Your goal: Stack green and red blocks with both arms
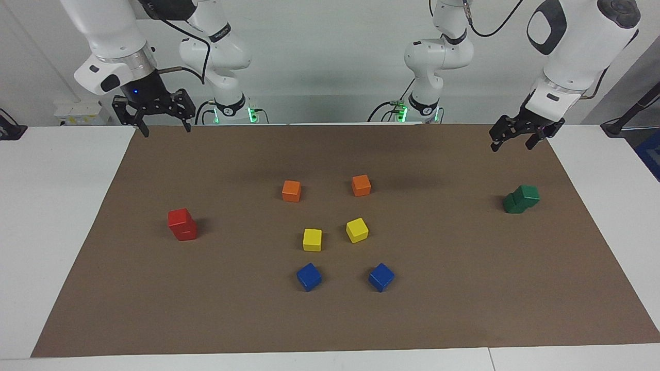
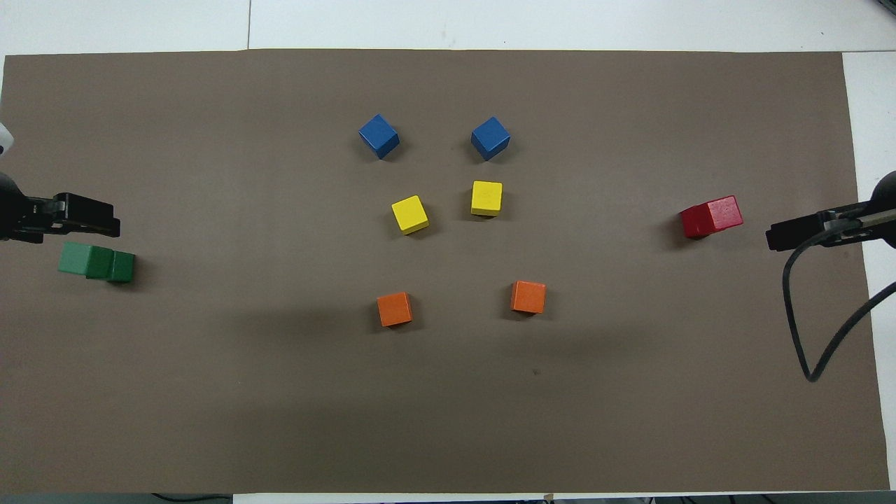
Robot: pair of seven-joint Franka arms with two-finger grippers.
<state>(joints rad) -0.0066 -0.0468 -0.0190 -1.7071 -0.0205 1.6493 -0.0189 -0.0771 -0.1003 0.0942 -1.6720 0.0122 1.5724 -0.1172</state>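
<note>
Both stacks stand: the red blocks (image 1: 182, 224) squarely, the green blocks (image 1: 521, 199) offset. The right gripper (image 1: 154, 111) and the left gripper (image 1: 518, 133) hang open and empty above the mat's two short ends. Any retreat should go straight up, judging by the skewed green top.

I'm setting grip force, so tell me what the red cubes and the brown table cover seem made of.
Stacked red cubes: probably painted wood or hard plastic; crisp edges, even colour with slight sheen. Brown table cover: likely matte paper or thin felt-like sheet; it lies flat, shows no glare and ends in a clean cut edge.

A white table (image 1: 56, 216) carries a brown mat (image 1: 330, 319); a plain pale wall (image 1: 319, 56) rises at the robots' end.
</note>
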